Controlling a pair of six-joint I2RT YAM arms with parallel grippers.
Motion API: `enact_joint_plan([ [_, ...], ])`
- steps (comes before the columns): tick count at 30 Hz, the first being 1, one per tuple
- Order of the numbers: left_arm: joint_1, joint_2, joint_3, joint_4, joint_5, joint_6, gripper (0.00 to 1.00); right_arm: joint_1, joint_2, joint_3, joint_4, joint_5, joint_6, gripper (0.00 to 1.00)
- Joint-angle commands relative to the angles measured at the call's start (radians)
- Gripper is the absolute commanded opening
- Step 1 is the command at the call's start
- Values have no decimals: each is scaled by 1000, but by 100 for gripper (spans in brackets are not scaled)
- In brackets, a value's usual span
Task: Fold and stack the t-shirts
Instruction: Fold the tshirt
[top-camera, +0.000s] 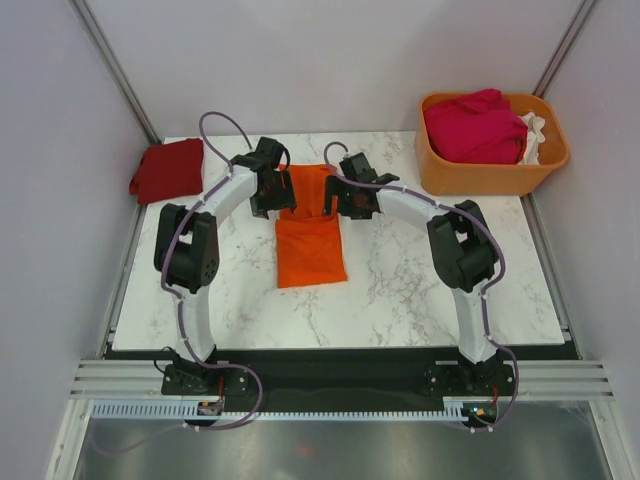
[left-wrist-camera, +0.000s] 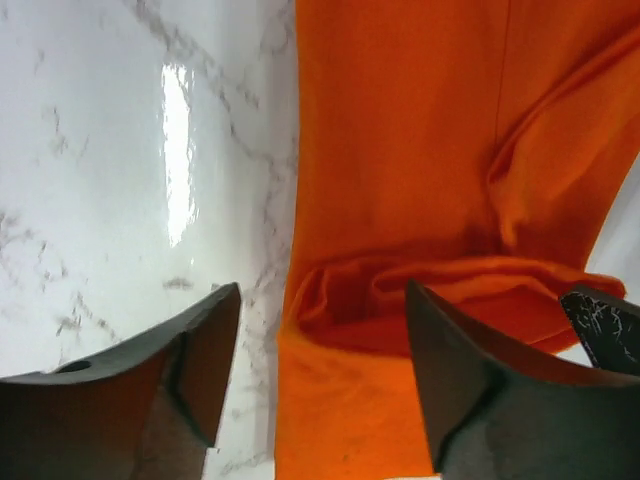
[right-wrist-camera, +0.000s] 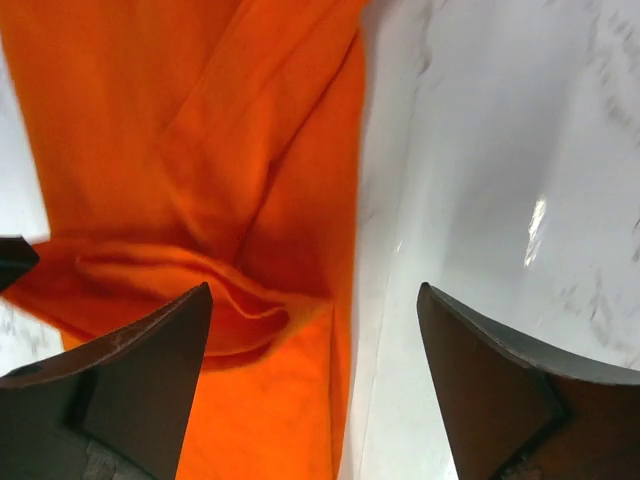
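Observation:
The bright orange t-shirt lies as a long folded strip in the middle of the marble table, with a cross fold near its far part. My left gripper is open over the shirt's left edge; my right gripper is open over its right edge. Neither holds cloth. A dark red t-shirt lies folded at the far left corner. A magenta t-shirt and a white one sit in the basket.
A rigid orange plastic basket stands at the far right corner. The marble table ends in a black strip at the near edge. Grey walls close in on three sides.

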Motion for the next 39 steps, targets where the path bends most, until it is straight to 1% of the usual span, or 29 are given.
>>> enact_joint_plan([
  [1,58,73,143,18,119,39,78,-55,64,175,-81,2,-23,93],
  [3,64,60,172,-1,104,55,86,-65,46,194,-99,15,-40,94],
  [4,63,46,177,-6,95,63,92,-70,4,182,-100,16,-46,94],
  [6,64,7,163,-28,8,75,92,-70,-52,116,-100,65,-62,95],
  [8,64,-74,101,-32,-20,68,92,-69,-144,47,-88,71,-66,95],
  [9,61,-100,41,-31,-20,63,91,-69,-174,-34,-77,41,-62,94],
  [10,63,-165,7,-26,-20,59,90,-67,-236,-80,-44,26,-56,94],
  [11,58,-195,-31,-28,-16,40,87,-66,-267,-133,-16,-29,-51,94],
  [12,55,-232,-117,-22,3,28,86,-61,-294,-232,13,-69,-36,93],
  [13,51,-300,-165,-14,7,19,85,-50,-343,-277,56,-141,-28,93],
  [14,34,-344,-218,-6,7,-4,85,-43,-362,-320,74,-165,-20,93],
  [15,25,-382,-327,18,10,-17,84,-29,-380,-395,100,-189,-8,92],
  [16,2,-458,-381,31,17,-41,84,-21,-412,-430,116,-224,0,91],
  [17,-9,-491,-433,46,24,-53,84,-15,-428,-467,134,-238,10,91],
  [18,-20,-522,-535,87,59,-64,84,-3,-452,-533,171,-252,30,91],
  [20,-47,-603,-626,144,117,-75,84,8,-465,-590,211,-296,50,90],
  [21,-57,-626,-704,168,144,-79,85,19,-468,-628,232,-298,58,89],
  [23,-71,-664,-793,222,156,-99,87,31,-459,-673,258,-306,72,89],
  [27,-71,-688,-878,311,200,-121,89,43,-399,-702,337,-346,99,87],
  [31,-74,-703,-924,397,219,-138,89,46,-354,-688,352,-349,101,85],
  [34,-75,-674,-932,428,211,-147,89,46,-336,-678,355,-352,99,82],
  [39,-75,-617,-946,483,193,-158,85,48,-314,-681,363,-358,99,72],
])
